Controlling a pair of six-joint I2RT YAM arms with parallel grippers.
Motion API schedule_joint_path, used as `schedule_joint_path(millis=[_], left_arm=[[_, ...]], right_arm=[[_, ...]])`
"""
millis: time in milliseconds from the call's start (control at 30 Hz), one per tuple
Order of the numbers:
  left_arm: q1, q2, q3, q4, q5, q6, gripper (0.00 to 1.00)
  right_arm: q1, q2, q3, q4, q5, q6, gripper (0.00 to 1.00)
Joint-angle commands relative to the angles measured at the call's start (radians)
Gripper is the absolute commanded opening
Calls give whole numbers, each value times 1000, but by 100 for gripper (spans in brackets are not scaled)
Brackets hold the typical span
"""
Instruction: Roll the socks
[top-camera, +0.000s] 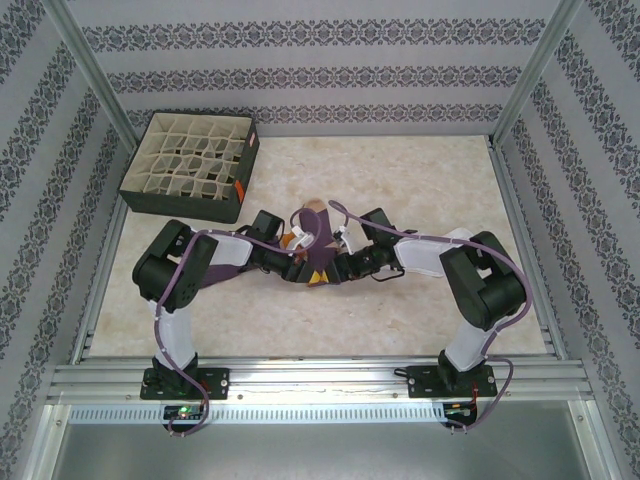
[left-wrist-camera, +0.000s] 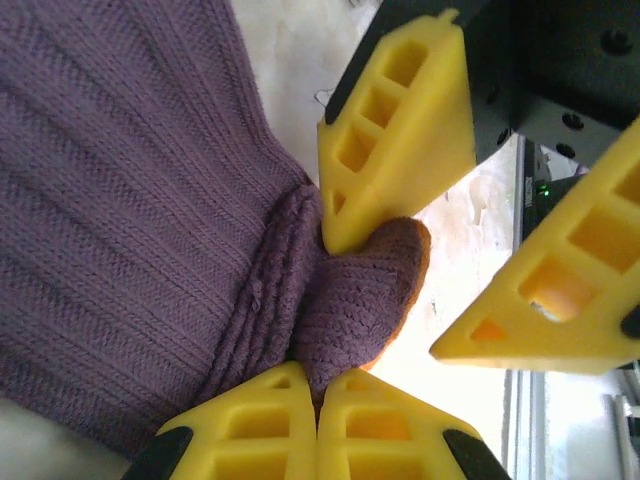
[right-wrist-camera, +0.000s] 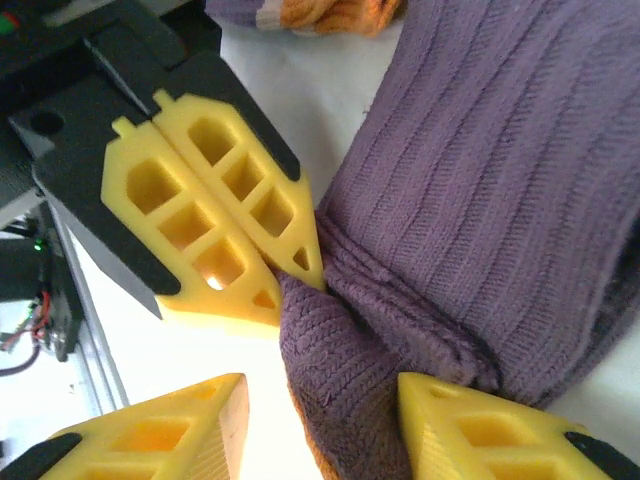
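Observation:
The purple socks (top-camera: 320, 252) lie in a bunch at mid table, with a tan toe pointing away from me. Both grippers meet at its near end. My left gripper (left-wrist-camera: 318, 378) is shut on a folded purple edge of the socks (left-wrist-camera: 150, 200), pinching the knit between its yellow fingertips. My right gripper (right-wrist-camera: 322, 390) is open and straddles the same fold of the socks (right-wrist-camera: 480, 200); one finger rests on the fabric, the other stands off it. The right wrist view shows the left gripper (right-wrist-camera: 295, 285) from the far side, tips together on the fabric. An orange and white sock part (right-wrist-camera: 330, 12) lies beyond.
A dark square box (top-camera: 190, 165) with beige grid dividers stands at the back left of the table. Patterned walls and metal frame posts close in the sides. A metal rail (top-camera: 320, 380) runs along the near edge by the arm bases.

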Motion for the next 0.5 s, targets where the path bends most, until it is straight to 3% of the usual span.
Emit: schedule_joint_path(millis=[0,167,300,467], left_arm=[[20,43,7,13,-37,-67,0],[24,31,-6,20,-38,-49,0],[24,-30,-77,137,-24,-30,2],[23,-150,-246,479,2,-71,17]], right_arm=[[37,28,38,-75,57,-86,40],[63,43,73,-161,172,-111,18],[73,18,76,-220,220,-91,2],[71,-7,95,-356,170,-31,0]])
